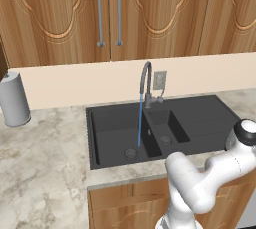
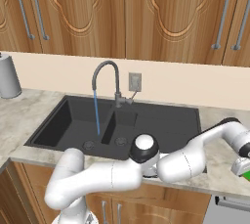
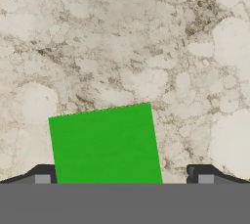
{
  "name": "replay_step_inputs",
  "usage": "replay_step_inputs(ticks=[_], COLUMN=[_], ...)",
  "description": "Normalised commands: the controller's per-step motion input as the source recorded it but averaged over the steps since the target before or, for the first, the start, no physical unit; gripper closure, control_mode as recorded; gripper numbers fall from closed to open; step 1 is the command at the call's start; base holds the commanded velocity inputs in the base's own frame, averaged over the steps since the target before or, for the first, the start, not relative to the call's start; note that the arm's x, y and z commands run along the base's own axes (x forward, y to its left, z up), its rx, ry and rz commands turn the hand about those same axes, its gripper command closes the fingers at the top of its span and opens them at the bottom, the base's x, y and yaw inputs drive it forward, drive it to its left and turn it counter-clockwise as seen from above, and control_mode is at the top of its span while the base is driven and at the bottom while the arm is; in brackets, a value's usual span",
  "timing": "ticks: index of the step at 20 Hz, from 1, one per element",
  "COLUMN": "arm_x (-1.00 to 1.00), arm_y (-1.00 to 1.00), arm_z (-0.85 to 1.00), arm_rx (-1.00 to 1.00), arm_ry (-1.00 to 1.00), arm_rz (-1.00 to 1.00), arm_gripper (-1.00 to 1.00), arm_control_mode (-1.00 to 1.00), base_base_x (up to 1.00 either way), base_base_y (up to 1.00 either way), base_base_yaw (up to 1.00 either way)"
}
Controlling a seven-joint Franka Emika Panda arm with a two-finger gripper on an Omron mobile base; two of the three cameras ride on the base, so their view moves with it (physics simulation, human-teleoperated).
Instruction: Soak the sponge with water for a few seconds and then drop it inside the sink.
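Observation:
The sponge [image 3: 105, 145] lies flat on the marble counter, bright green face up, between my two fingertips [image 3: 41, 176]. My gripper [image 3: 123, 178] is open, straddling the sponge without closing on it. In the right base view the hand [image 2: 241, 162] reaches down at the far right, right of the sink [image 2: 166, 120], with a sliver of green sponge [image 2: 244, 175] beneath it. Water [image 1: 140, 123] runs as a thin blue stream from the curved grey faucet [image 1: 146, 80] into the large basin of the dark sink [image 1: 200, 118]. The same stream of water [image 2: 96, 115] falls from the faucet [image 2: 105, 71].
A grey cylinder [image 1: 14, 99] stands on the counter at the far left, also the cylinder [image 2: 7, 76]. A wall outlet [image 2: 135, 81] sits behind the faucet. Wooden cabinets hang above, and my arm stretches across the sink's front edge.

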Motion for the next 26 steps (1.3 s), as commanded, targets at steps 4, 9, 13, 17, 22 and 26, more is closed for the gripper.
replay_step_inputs(ticks=[4, 9, 13, 17, 22, 26], arm_x=[0.13, 0.10, 0.09, 0.04, 0.01, 0.00], arm_y=[-0.11, -0.17, -0.21, -0.25, -0.25, -0.10], arm_z=[-0.48, -0.46, -0.68, -0.92, -0.86, -0.73], arm_rx=[0.06, 0.06, 0.09, 0.13, 0.15, 0.21], arm_ry=[0.02, 0.05, 0.07, 0.09, 0.15, 0.15], arm_rz=[0.00, 0.01, 0.00, 0.00, 0.00, 0.00], arm_gripper=[-1.00, -1.00, -1.00, -1.00, -1.00, -1.00], arm_control_mode=[-1.00, -1.00, -1.00, -1.00, -1.00, -1.00], base_base_x=[0.00, 0.00, 0.00, 0.00, 0.00, 0.00], base_base_y=[0.00, 0.00, 0.00, 0.00, 0.00, 0.00], base_base_yaw=[0.00, 0.00, 0.00, 0.00, 0.00, 0.00])
